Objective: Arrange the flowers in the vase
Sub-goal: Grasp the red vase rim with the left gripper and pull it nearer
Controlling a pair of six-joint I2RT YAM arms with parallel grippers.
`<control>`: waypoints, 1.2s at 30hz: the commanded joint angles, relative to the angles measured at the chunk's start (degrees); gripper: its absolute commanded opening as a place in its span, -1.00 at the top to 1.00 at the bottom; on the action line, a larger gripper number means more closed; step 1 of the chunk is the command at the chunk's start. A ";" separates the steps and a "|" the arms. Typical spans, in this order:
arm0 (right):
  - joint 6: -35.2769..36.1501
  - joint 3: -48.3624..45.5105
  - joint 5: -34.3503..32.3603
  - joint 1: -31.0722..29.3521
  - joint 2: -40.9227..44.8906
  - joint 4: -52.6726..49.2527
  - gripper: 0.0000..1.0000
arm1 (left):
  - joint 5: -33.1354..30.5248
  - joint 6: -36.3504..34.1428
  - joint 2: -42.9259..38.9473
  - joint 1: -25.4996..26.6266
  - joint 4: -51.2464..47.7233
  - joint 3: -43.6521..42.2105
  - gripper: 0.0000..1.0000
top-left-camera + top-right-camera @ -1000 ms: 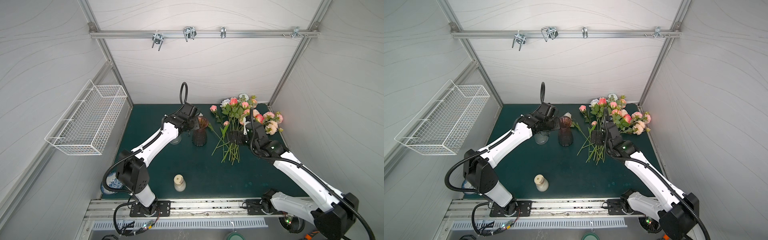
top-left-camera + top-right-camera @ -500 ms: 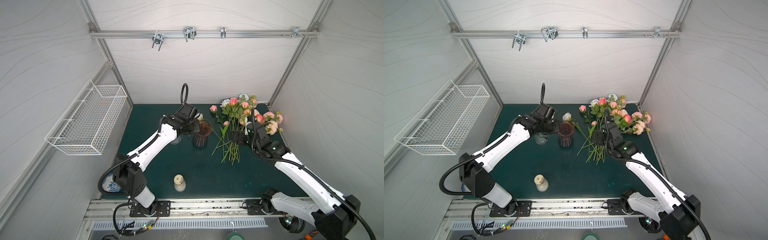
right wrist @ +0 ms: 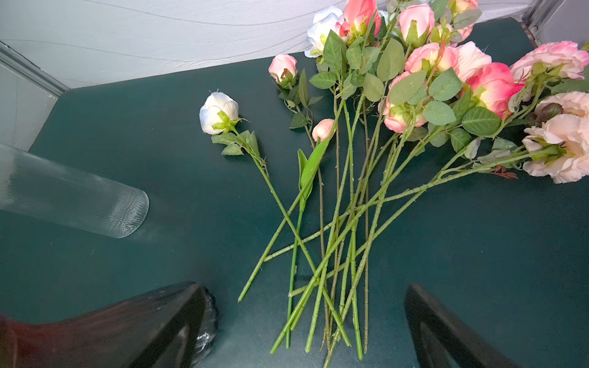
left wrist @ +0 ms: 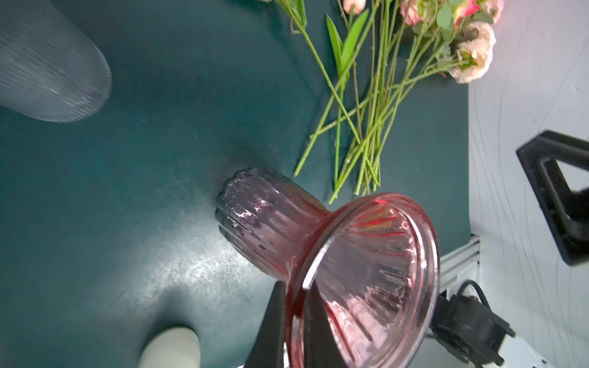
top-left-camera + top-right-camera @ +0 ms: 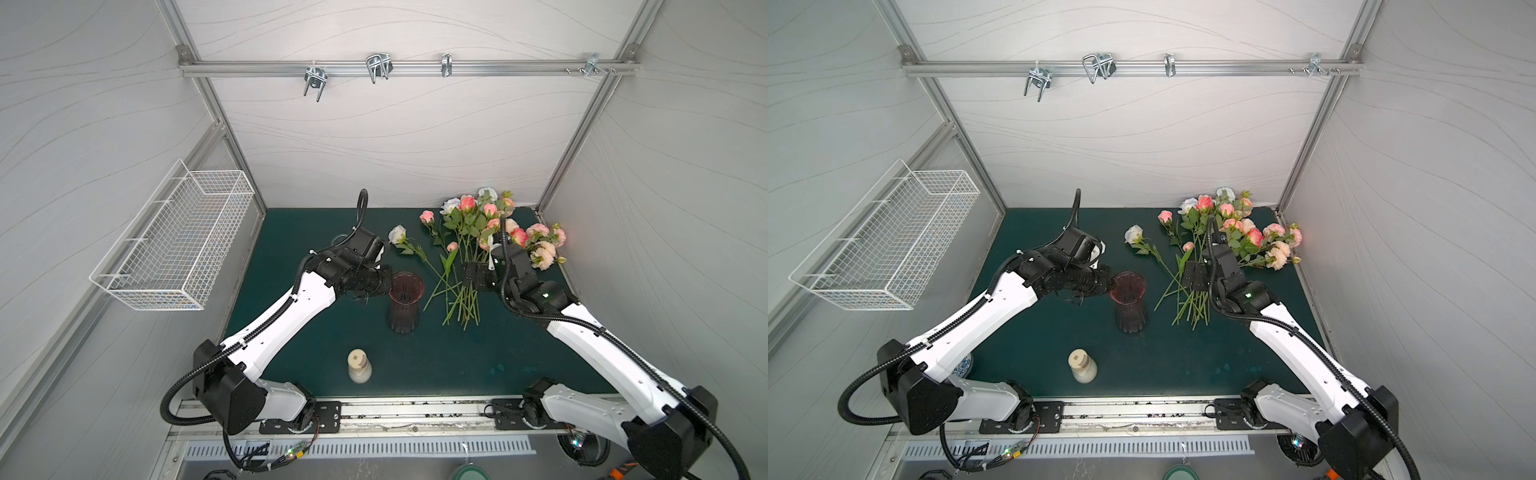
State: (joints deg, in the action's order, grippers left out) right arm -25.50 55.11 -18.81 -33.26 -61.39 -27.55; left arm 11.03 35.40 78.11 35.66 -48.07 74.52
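White panels wall in a dark green table (image 5: 415, 365). On it the flowers (image 5: 478, 220) lie in a loose fan towards the right rear, with blooms (image 3: 490, 82) to the back and stems (image 3: 350, 207) crossing. They look light and springy. The blooms would crush, so the bare lower stem is the place to pinch, one at a time, since the tangle may drag neighbours along. At mid-table, just beside the stem ends, stands the empty pink ribbed glass vase (image 5: 405, 299), likely slippery and breakable. The left tool (image 4: 294, 328) is clamped on its flared rim, one finger inside and one outside, with the arm stretched low across the table. The right tool (image 5: 477, 277) hangs over the stem ends, jaws wide apart and holding nothing, wrist pitched down.
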 commanded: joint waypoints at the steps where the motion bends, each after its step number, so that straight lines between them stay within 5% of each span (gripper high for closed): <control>1: -0.15 0.01 0.35 0.28 -0.31 -0.45 -0.98 | 2.33 0.90 -1.90 0.92 4.41 0.64 1.00; 4: -0.16 0.07 0.52 0.30 -0.58 -0.39 -0.98 | 1.85 0.90 -2.08 1.03 4.18 0.32 0.91; 7: -0.36 0.26 0.53 0.22 -0.80 -0.40 -0.98 | 1.36 0.90 -2.64 1.42 4.88 0.19 0.40; 12: -0.95 0.39 0.61 0.30 -1.20 -0.44 -0.98 | 0.86 0.81 -3.29 1.55 5.83 1.01 -0.02; 25: -1.66 1.22 -0.29 0.35 -1.45 -0.13 -0.98 | -3.52 -1.62 -7.72 1.56 4.05 8.99 -0.45; 27: -1.43 1.53 -0.08 0.75 -1.87 -0.04 -0.98 | -4.74 -1.89 -9.58 1.58 4.26 9.24 -0.78; 30: -1.17 1.68 5.77 3.64 -3.46 1.74 -0.96 | -8.33 -2.59 -13.57 1.57 4.68 8.44 -0.92; 36: -1.22 3.85 14.53 8.27 -12.53 6.43 -0.50 | -16.24 -4.74 -24.15 1.54 8.59 0.88 -0.99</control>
State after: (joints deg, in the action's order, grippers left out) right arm -26.81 56.01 -9.50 -25.98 -69.47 -24.27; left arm 0.60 32.75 57.49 36.93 -42.54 77.93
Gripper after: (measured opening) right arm 0.775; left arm 0.995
